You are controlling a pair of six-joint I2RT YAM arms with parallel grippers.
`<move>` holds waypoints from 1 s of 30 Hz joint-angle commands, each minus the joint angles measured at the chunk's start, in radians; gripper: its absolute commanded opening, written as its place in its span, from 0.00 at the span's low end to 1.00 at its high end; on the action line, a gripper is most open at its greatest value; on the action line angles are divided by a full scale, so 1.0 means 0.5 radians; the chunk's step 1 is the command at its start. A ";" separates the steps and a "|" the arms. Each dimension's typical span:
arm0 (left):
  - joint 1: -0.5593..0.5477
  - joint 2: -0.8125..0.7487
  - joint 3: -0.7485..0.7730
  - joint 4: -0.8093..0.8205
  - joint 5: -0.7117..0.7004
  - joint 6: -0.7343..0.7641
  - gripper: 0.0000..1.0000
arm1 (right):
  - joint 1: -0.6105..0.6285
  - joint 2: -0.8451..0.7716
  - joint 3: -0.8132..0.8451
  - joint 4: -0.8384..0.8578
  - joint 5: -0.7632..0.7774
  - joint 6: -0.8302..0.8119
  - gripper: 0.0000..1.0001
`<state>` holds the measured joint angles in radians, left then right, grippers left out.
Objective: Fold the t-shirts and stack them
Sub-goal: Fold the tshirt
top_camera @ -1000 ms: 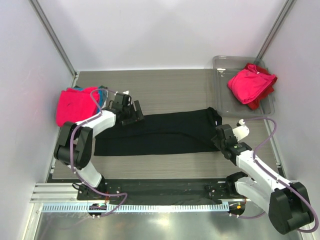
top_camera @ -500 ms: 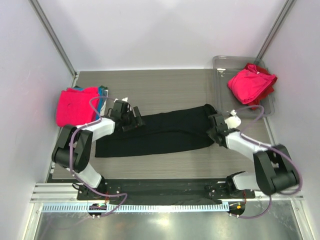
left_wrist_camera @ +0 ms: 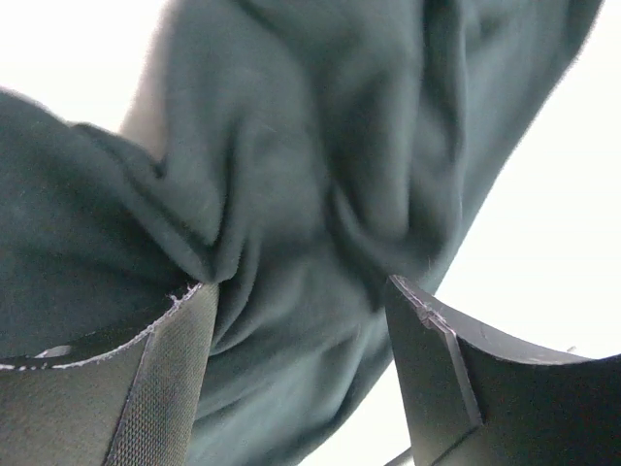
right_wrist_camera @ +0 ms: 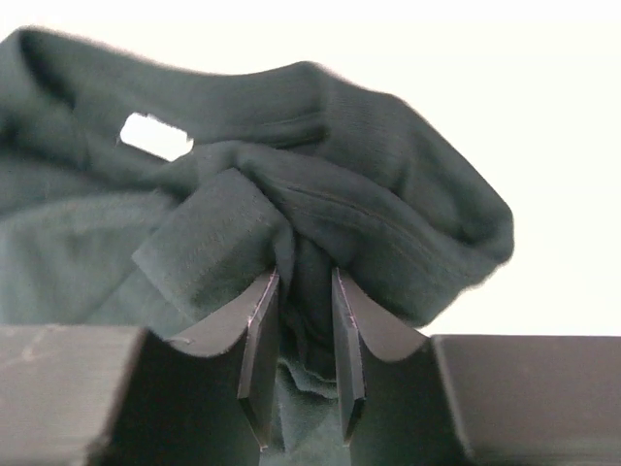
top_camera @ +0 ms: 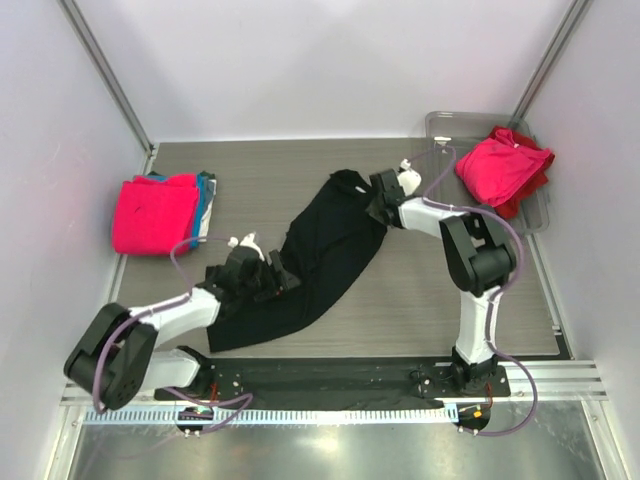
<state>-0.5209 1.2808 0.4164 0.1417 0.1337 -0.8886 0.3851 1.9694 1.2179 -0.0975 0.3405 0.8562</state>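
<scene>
1. My right gripper (right_wrist_camera: 299, 282) is clamped on the black t-shirt (top_camera: 320, 250). In the right wrist view the two fingers stand close together with a bunched fold of the collar end pinched between them.
2. A second ago this gripper was low at the shirt's right end. It has since swung up and inward and now sits toward the back of the table (top_camera: 420, 290), near the middle.
3. The shirt has turned with it. Earlier it lay as a flat band running left to right. Now it slants from back centre down to front left, partly bunched.
4. My left gripper (top_camera: 272, 280) has dropped from beside the pink stack toward the front. It is over the shirt's lower half.
5. Its jaws stand wide apart with a thick gather of black cloth between them. I cannot tell whether they actually grip it.
6. The folded pink t-shirt (top_camera: 152, 212) on the teal one (top_camera: 207, 190) at far left has not moved.
7. The pink shirt (top_camera: 500, 165) over the red one (top_camera: 525, 200) in the tray (top_camera: 445, 130) is unchanged.
</scene>
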 commanded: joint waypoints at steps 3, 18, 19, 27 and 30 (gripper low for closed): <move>-0.316 -0.404 -0.366 -0.360 -0.282 -0.587 0.72 | -0.040 0.368 0.509 -0.262 0.049 -0.203 0.31; -0.235 -0.759 0.105 -0.858 -0.670 -0.349 0.92 | -0.184 0.326 0.964 -0.373 0.003 -0.721 0.58; -0.192 -0.682 0.133 -0.821 -0.578 -0.309 0.93 | -0.184 0.295 0.964 -0.376 -0.009 -0.743 0.58; 0.051 -0.252 0.345 -0.728 -0.310 -0.036 0.92 | -0.141 0.191 0.945 -0.140 -0.913 -0.798 0.38; 0.069 -0.233 0.339 -0.704 -0.274 0.004 0.91 | -0.141 0.276 0.951 0.071 -1.287 -0.642 0.20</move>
<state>-0.4976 1.1664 0.5510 -0.2577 -0.0517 -0.9504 0.3065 2.1136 1.6741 -0.1917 -0.0360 0.4946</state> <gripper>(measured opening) 0.917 0.232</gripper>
